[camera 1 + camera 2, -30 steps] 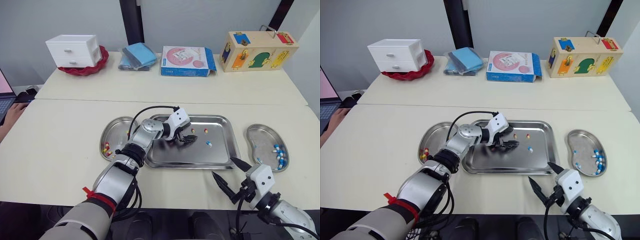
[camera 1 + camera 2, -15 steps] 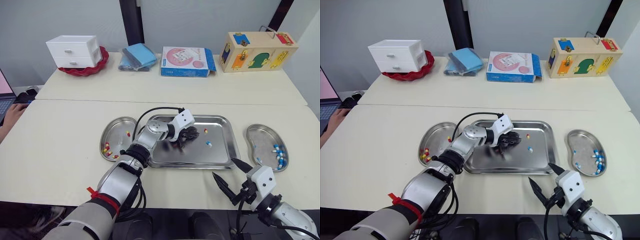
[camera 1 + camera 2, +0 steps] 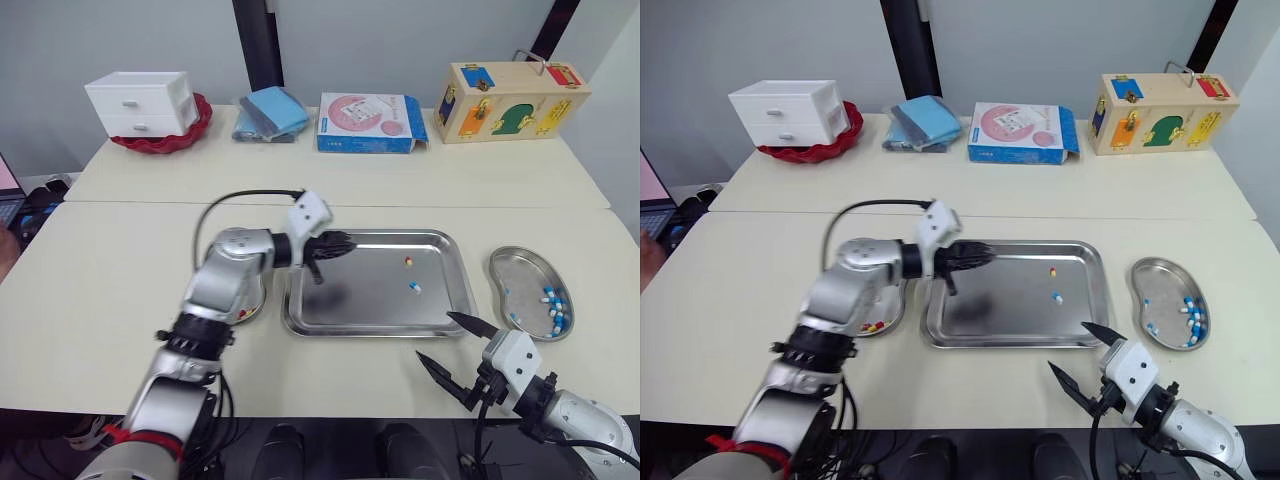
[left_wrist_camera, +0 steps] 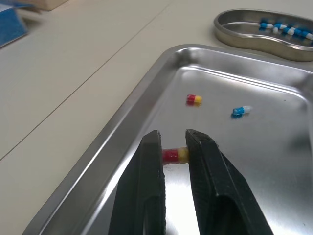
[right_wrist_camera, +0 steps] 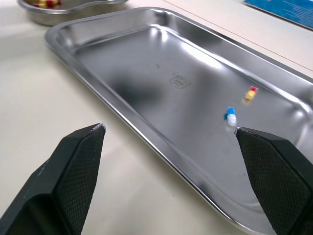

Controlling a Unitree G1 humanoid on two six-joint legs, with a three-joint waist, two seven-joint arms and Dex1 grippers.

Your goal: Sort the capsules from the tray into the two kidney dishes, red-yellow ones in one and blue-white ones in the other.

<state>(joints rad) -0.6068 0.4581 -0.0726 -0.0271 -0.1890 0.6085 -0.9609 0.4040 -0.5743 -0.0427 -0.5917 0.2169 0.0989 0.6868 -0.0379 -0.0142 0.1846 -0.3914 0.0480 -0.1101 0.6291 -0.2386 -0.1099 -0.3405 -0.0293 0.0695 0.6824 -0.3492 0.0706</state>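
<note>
Left tool (image 4: 173,138) has pulled leftward, gripping red-yellow capsule (image 4: 175,155).

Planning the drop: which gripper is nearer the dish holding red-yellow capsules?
Left. The left gripper is over the tray's left end, just beside that dish; the right gripper hangs past the tray's near right corner.

Silver-grey jointed arms (image 3: 228,272) carry white wrist blocks (image 3: 510,355), black textured fingers (image 5: 73,161) and, on the left, a looping black cable (image 3: 250,193).

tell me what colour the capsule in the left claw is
Red and yellow capsule, pinched in the left claw; clearest in the left wrist view.
</note>
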